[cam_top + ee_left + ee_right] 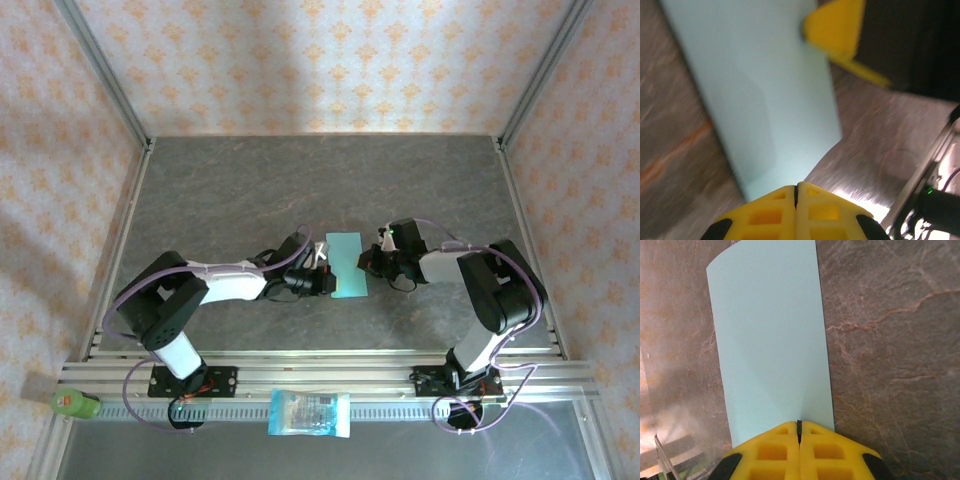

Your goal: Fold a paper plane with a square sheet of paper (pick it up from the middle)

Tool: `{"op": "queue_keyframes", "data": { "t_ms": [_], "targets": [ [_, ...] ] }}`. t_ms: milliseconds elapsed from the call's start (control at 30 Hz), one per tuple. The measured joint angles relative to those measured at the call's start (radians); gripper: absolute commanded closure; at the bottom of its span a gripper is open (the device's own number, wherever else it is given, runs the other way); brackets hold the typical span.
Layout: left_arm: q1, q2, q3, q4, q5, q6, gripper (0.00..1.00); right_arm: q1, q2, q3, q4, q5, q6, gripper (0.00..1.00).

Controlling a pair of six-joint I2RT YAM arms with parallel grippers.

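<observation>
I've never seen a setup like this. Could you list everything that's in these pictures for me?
light teal-blue paper sheet: one, teal-blue, lying mid-table between the two arms.
blue-and-white printed plastic packet: one, on the metal rail at the near edge, between the arm bases.
small green object: one, green, near-left corner beside the rail; too small to identify.
grey stone-patterned table: one, grey.
patterned walls: three, cream with orange motifs, around the table.
left arm: one, white and black; yellow jaws shut, tips at the sheet's left edge.
right arm: one, white and black; yellow jaws shut, tips at the sheet's right edge.
</observation>
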Motion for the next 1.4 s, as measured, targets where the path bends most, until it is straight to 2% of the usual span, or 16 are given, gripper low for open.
{"op": "queue_keyframes", "data": {
  "t_ms": [167, 367, 533, 900, 1167, 1400],
  "targets": [
    [0.000, 0.090, 0.099, 0.035, -0.021, -0.022, 1.00, 0.000, 0.000, 0.000, 0.000, 0.000, 0.000, 1.00],
    [0.000, 0.167, 0.105, 0.015, -0.027, -0.019, 1.00, 0.000, 0.000, 0.000, 0.000, 0.000, 0.000, 1.00],
    [0.000, 0.161, 0.085, -0.002, -0.035, 0.019, 1.00, 0.000, 0.000, 0.000, 0.000, 0.001, 0.000, 1.00],
    [-0.003, 0.030, -0.034, -0.076, -0.041, 0.138, 1.00, 0.000, 0.000, 0.000, 0.000, 0.002, 0.000, 1.00],
    [0.000, -0.055, -0.032, -0.079, -0.052, 0.109, 1.00, 0.000, -0.002, 0.000, -0.002, 0.004, 0.000, 1.00],
    [0.043, 0.041, 0.072, 0.016, -0.045, 0.047, 1.00, 0.000, -0.003, 0.000, -0.002, 0.004, 0.000, 1.00]
  ]
}}
